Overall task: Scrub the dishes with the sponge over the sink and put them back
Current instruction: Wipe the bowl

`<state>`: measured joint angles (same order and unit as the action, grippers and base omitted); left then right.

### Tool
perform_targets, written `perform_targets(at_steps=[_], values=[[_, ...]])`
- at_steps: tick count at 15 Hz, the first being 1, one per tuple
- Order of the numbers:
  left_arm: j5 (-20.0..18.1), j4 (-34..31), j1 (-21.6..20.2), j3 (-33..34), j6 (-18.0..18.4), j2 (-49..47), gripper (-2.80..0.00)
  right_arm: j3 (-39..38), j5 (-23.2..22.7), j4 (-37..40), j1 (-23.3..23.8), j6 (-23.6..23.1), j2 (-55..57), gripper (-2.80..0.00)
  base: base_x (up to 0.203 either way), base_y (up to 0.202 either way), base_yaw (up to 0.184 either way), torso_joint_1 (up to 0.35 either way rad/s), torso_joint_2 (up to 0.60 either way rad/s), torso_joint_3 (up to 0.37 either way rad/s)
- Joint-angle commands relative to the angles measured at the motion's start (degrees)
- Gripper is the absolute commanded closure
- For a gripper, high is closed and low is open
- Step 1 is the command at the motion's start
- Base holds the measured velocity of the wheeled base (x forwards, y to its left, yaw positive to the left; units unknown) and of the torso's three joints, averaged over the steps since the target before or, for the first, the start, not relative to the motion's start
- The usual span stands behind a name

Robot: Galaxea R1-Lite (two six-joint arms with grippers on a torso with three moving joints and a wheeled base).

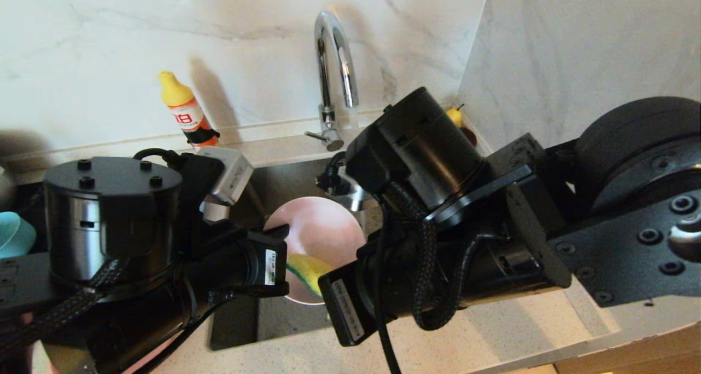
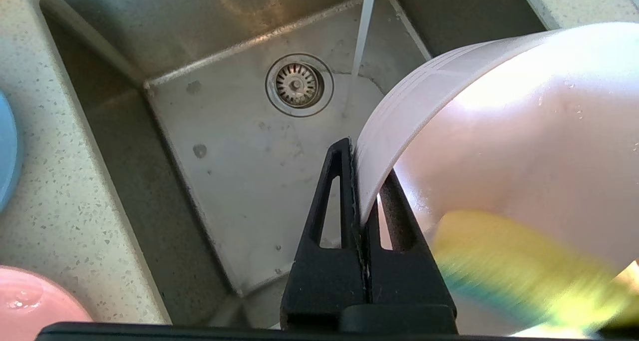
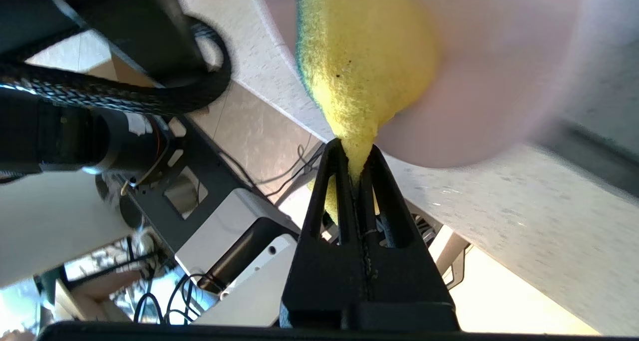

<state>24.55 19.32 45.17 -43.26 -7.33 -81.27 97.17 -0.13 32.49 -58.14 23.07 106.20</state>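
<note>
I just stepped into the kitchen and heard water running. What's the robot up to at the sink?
It is washing up. The left gripper is shut on the rim of a pale pink-white bowl, holding it tilted over the sink. The right gripper is shut on the tail of the yellow sponge and presses it against the bowl's inside. A thin stream of water falls from the tap into the basin beside the bowl.

Matte black arms with cylindrical joint housings, one banded in silver, carry braided black cables [image 1: 424, 264], dark screws, white barcode labels [image 1: 270, 266] and black triangular slotted fingers [image 2: 332, 206].
</note>
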Motion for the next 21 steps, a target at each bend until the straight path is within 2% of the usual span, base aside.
perform_targets(at_steps=[1, 11, 21], values=[[0.15, 0.10, 0.01, -0.07, -0.06, 0.15, 0.00, -0.14, -0.04, 0.91, 1.19, 0.04, -2.49, 0.00, 0.000, 0.000, 0.000, 0.000, 0.00, 0.000], [-0.10, -0.07, 0.10, 2.00, 0.38, 1.91, 0.00, 4.17, 0.07, 0.79, 5.32, -0.22, -2.84, 0.00, 0.000, 0.000, 0.000, 0.000, 0.00, 0.000], [-0.12, 0.02, 0.10, 3.89, 0.07, 2.20, 0.00, 7.16, 0.22, 2.30, 5.35, -0.84, -6.70, 0.00, 0.000, 0.000, 0.000, 0.000, 0.00, 0.000]])
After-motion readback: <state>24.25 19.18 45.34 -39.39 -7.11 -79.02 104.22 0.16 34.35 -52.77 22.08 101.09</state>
